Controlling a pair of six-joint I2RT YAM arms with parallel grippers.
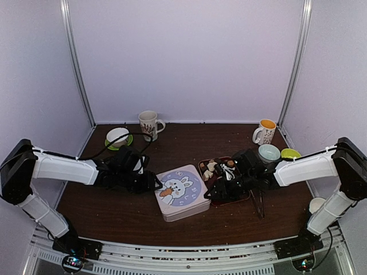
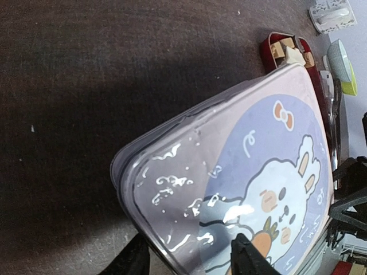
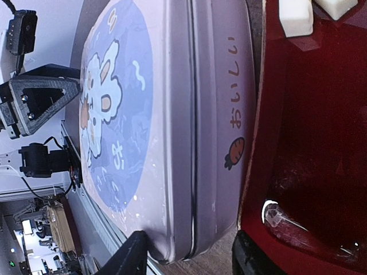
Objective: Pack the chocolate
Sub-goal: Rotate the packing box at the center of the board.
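The chocolate (image 1: 213, 168) lies as small brown, tan and cream pieces in a dark-red tray (image 1: 200, 165) right of centre. Cream pieces (image 3: 295, 14) show at the tray's (image 3: 321, 143) far end in the right wrist view. Left of the tray sits a closed lavender tin (image 1: 181, 192) with a bunny lid. My left gripper (image 1: 155, 184) is at the tin's left corner. Its jaws (image 2: 192, 258) stand apart, one finger beside the rim and one over the lid (image 2: 258, 172). My right gripper (image 1: 211, 193) is at the tin's right side, jaws (image 3: 189, 258) apart around the near corner of the tin (image 3: 200, 114).
At the back stand a patterned mug (image 1: 149, 123), a white bowl on a green saucer (image 1: 117, 137) and a yellow-lined mug (image 1: 265, 132). A pale blue bowl (image 1: 268, 152) and a green dish (image 1: 289, 153) sit right of the tray. Metal tongs (image 1: 259, 203) lie by the tray. A white cup (image 1: 316, 204) is far right.
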